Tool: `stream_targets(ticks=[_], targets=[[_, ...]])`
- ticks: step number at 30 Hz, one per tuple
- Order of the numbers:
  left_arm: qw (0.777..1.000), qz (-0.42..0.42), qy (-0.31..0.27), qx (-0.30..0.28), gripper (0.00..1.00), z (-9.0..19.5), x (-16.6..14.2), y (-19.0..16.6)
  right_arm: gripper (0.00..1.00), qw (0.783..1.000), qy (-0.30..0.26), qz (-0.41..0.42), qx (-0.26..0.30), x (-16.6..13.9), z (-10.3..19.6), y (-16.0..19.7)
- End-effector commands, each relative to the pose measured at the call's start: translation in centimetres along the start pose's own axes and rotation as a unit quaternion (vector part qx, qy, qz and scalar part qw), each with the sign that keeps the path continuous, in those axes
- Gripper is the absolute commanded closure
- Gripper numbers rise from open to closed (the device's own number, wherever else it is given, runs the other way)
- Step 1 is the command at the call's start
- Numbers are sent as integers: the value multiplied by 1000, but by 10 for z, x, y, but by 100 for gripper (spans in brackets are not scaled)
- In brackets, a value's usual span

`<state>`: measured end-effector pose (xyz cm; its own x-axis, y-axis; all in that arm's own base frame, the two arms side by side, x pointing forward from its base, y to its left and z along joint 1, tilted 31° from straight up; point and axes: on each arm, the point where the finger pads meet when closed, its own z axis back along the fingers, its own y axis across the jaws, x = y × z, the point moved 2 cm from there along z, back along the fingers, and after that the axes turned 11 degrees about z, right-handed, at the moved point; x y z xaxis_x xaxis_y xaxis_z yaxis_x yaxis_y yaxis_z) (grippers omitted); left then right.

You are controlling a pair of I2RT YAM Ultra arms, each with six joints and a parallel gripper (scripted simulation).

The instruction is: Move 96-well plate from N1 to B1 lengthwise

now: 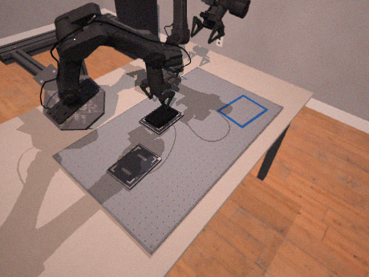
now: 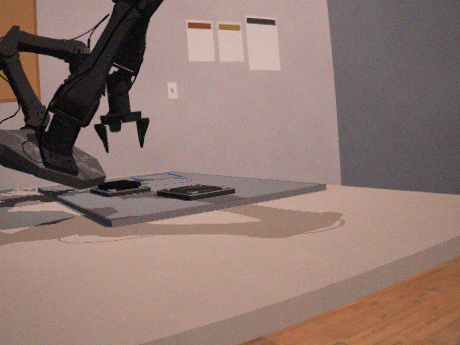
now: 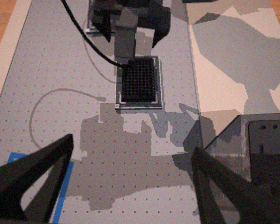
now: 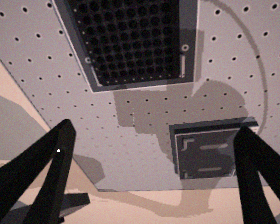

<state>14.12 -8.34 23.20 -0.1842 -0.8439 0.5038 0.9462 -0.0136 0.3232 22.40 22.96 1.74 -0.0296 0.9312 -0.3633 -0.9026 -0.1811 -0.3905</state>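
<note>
The black 96-well plate (image 1: pixel 160 116) lies in a light-framed nest on the grey mat, apart from both grippers. It also shows in the left wrist view (image 3: pixel 139 80), the right wrist view (image 4: pixel 132 37) and, low and flat, in the exterior view (image 2: pixel 119 186). My right gripper (image 1: pixel 158 95) hangs open and empty a little above the plate; it shows in the exterior view (image 2: pixel 122 133) and in its own view (image 4: pixel 150 170). My left gripper (image 1: pixel 208 30) is open and empty, high above the table's far edge (image 3: pixel 135 185). The blue taped outline (image 1: pixel 242 111) is empty.
A second, empty dark nest (image 1: pixel 134 165) with white corner marks lies nearer the camera on the mat; it also shows in the right wrist view (image 4: pixel 212 152). A thin cable's shadow loops between plate and outline. An arm base (image 1: pixel 72 102) stands beside the mat.
</note>
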Motion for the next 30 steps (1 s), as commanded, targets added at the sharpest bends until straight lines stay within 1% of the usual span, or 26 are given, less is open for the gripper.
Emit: stream_targets(ticks=[1, 5, 7, 9, 11, 15, 18, 23, 26, 28, 30], targets=[[999, 6, 14, 34, 0, 3, -1, 16, 0, 996, -39, -60, -52, -24, 16, -22], [994, 58, 66, 59, 0, -27, -24, 51, 0, 989, -52, -115, -73, -69, 17, -30], [991, 81, 89, 64, 0, -52, -31, 65, 0, 985, -61, -144, -78, -91, 17, -32], [986, 106, 110, 68, 0, -76, -38, 74, 0, 978, -74, -173, -88, -110, 20, -35], [986, 106, 110, 68, 0, -76, -38, 74, 0, 978, -74, -173, -88, -110, 20, -35], [973, 152, 145, 95, 0, -127, -45, 86, 0, 959, -106, -234, -120, -148, 30, -47], [959, 190, 169, 123, 0, -165, -52, 87, 0, 940, -128, -281, -145, -178, 36, -55], [944, 225, 182, 159, 0, -210, -52, 77, 0, 908, -158, -346, -179, -218, 43, -68], [936, 240, 184, 183, 0, -232, -49, 66, 0, 886, -171, -383, -197, -241, 47, -75], [936, 240, 184, 183, 0, -232, -49, 66, 0, 886, -171, -383, -197, -241, 47, -75], [934, 240, 172, 203, 0, -247, -36, 53, 0, 868, -185, -407, -215, -257, 54, -84]])
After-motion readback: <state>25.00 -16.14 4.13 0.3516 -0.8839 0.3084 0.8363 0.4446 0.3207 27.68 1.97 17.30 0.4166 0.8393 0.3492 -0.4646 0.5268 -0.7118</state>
